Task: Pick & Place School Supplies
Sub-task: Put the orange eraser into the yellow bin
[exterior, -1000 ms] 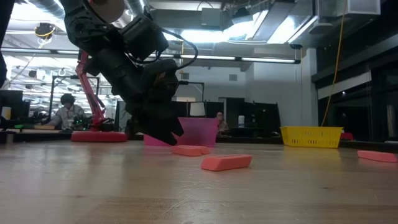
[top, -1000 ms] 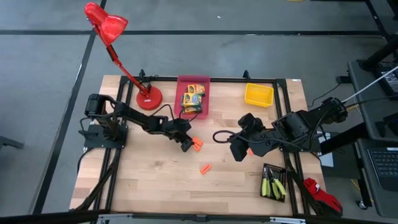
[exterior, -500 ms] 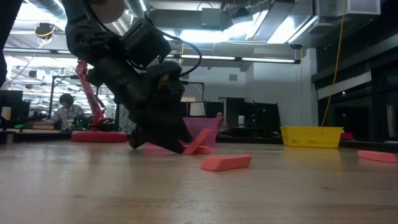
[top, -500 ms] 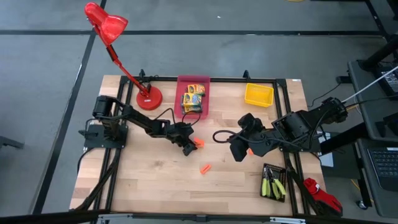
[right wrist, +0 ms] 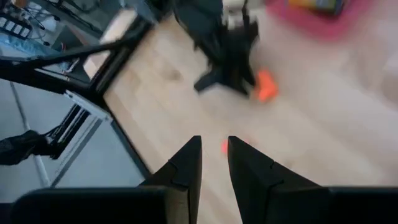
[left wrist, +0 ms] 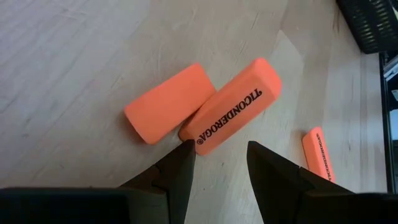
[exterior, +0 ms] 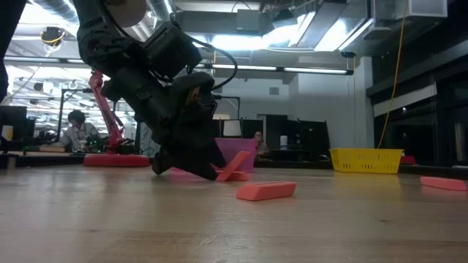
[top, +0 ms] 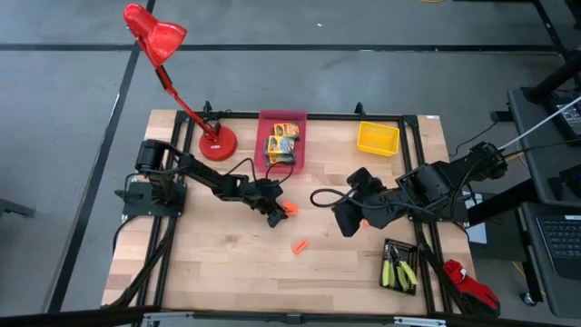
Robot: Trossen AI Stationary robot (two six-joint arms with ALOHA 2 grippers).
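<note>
Two orange erasers lie together at the table's middle: a plain one (left wrist: pixel 169 102) flat on the wood, and a printed one (left wrist: pixel 231 106) (exterior: pixel 234 166) tilted, leaning across it. My left gripper (left wrist: pixel 217 152) (top: pixel 275 216) stands open at the printed eraser's low end, slanting down. A third eraser (top: pixel 299 245) (exterior: pixel 266 191) lies flat nearer the front. My right gripper (right wrist: pixel 213 155) (top: pixel 345 222) hangs high over the table's right half, its fingers a little apart with nothing between them. My left gripper meets the printed eraser's low end (left wrist: pixel 198 140) with the tip of one finger (left wrist: pixel 181 163); the other finger stands clear. The fingers slant down from the table's left side. The eraser's low end is on the wood and its far end (exterior: pixel 246 156) is raised over the plain eraser.
A pink bin (top: pixel 283 115) with crayon boxes stands at the back centre, a red desk lamp's base (top: pixel 218 143) left of it, a yellow bin (top: pixel 378 138) at the back right. A black bin (top: pixel 400 266) with green-handled pliers sits front right. Another eraser (exterior: pixel 442 183) lies toward the right.
My left gripper has come down onto the table at the two erasers and then kept still. The printed eraser, flat before, has tipped: its far end has risen over the plain one while its near end stays on the wood.
</note>
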